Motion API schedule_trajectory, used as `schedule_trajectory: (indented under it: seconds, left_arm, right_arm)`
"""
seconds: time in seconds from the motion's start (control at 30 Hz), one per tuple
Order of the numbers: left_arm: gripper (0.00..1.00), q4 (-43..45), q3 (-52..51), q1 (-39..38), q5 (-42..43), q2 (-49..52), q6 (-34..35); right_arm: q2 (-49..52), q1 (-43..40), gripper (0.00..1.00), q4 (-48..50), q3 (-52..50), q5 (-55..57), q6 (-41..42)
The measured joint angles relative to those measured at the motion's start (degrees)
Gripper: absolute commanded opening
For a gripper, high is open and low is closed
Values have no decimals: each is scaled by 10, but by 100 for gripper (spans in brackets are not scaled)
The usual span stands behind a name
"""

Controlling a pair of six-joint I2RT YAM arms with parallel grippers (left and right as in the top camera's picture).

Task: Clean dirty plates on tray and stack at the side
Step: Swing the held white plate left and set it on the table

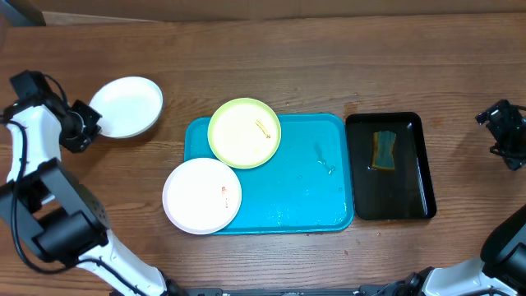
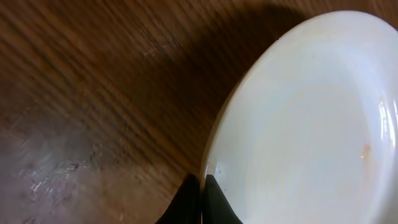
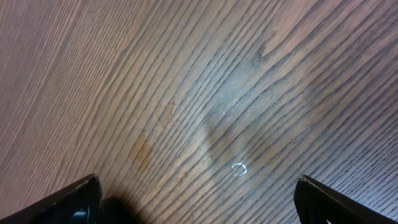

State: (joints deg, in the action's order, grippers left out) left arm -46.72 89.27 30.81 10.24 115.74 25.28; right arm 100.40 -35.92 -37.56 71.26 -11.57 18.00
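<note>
The left claw [image 1: 87, 127], at the left of the overhead view, is pinching the left rim of the outer white plate [image 1: 127, 107]. This plate is off the tray [image 1: 304, 181], over bare tabletop [image 1: 329, 66] in the upper left. In the left wrist view the two fingers [image 2: 219, 208] sit pressed together at the bottom edge on the plate's rim [image 2: 298, 124]. A faint orange speck shows on the plate's right side and a dark shadow lies on the wood beside it. I cannot tell whether the plate touches the wood.

The green plate [image 1: 244, 132] sits on the tray's upper-left corner and overhangs the top rim. The second white plate [image 1: 202, 196], marked with a red smear, overhangs the lower-left corner and lies just beside the green one. The tray's right half is bare and wet.

A black tray [image 1: 411, 185] holding a sponge [image 1: 383, 151] lies just right of the turquoise tray. The right claw [image 1: 503, 136] is at the far right edge. In its wrist view it [image 3: 198, 183] is spread wide over bare wood.
</note>
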Motion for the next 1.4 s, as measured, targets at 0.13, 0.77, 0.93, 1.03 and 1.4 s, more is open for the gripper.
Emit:
schedule_trajectory:
  seconds: [0.13, 0.77, 0.93, 1.03, 1.4]
  left_arm:
    - [51, 31, -2, -1, 0, 30, -2]
    - [63, -260, 102, -83, 148, -90, -83]
    - [78, -325, 104, -181, 122, -107, -115]
    - [80, -329, 101, -234, 83, -107, -120]
    - [80, -268, 96, -337, -4, -107, -122]
  right_arm:
    - [0, 0, 100, 0, 0, 0, 0]
    - [0, 0, 100, 0, 0, 0, 0]
    - [0, 0, 100, 0, 0, 0, 0]
    - [0, 0, 100, 0, 0, 0, 0]
    - [0, 0, 100, 0, 0, 0, 0]
